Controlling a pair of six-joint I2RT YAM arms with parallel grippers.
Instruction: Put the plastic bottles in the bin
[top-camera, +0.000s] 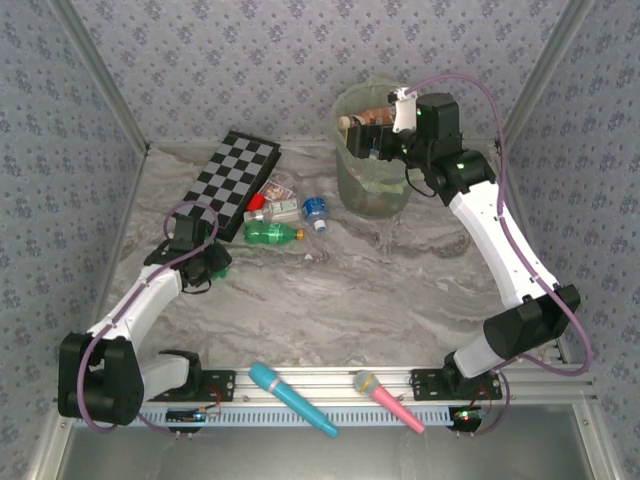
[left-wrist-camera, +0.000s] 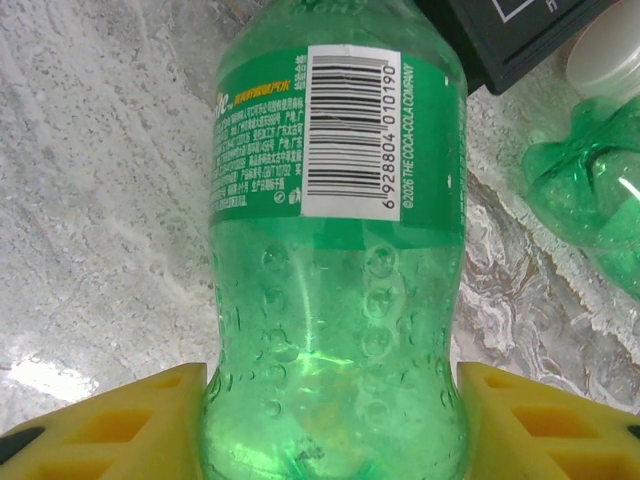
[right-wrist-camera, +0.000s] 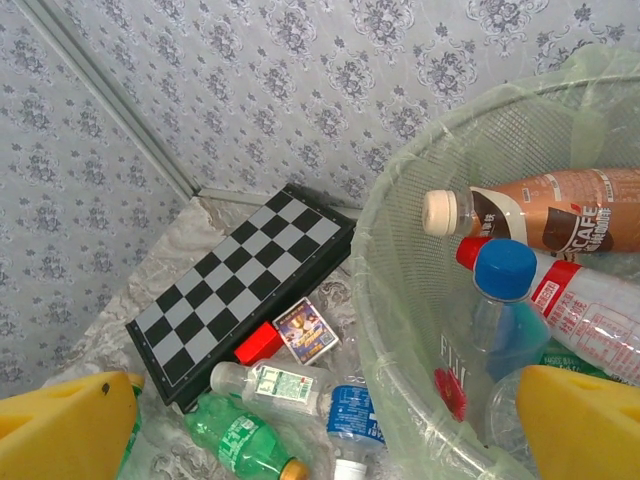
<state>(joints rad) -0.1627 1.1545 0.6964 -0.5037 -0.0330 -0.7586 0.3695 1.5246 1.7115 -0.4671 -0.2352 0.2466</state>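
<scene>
Holding a green Sprite bottle (left-wrist-camera: 335, 250) in the left claw (top-camera: 205, 260): yellow fingers (left-wrist-camera: 120, 430) press both sides of its lower body, so I read it as clamped. In the left wrist view its long axis runs 6 to 12, neck end away from the claw at 12. I can't tell if it's off the desk (left-wrist-camera: 90, 200).

Key relation: in the top view the bin (top-camera: 350, 195) sits at about 2 o'clock from that claw, well apart, near the far wall. Between them lie a second green bottle (top-camera: 272, 234), a clear bottle (top-camera: 283, 211) and a blue-labelled bottle (top-camera: 316, 209), all flat on the desk just beside the chessboard (top-camera: 235, 180).

Right claw (top-camera: 372, 140) is apart, gripping nothing, hanging over the bin mouth. The right wrist view has a brown coffee bottle (right-wrist-camera: 560, 210) and a blue-capped bottle (right-wrist-camera: 505, 290) already inside.

My call: the left arm passes the bottle to the right claw, which makes this drop. Lift, then swing to 2 o'clock, high enough to pass over the three on the desk.

The right arm is parked where I need to release, so I'd want it to take the bottle first.
</scene>
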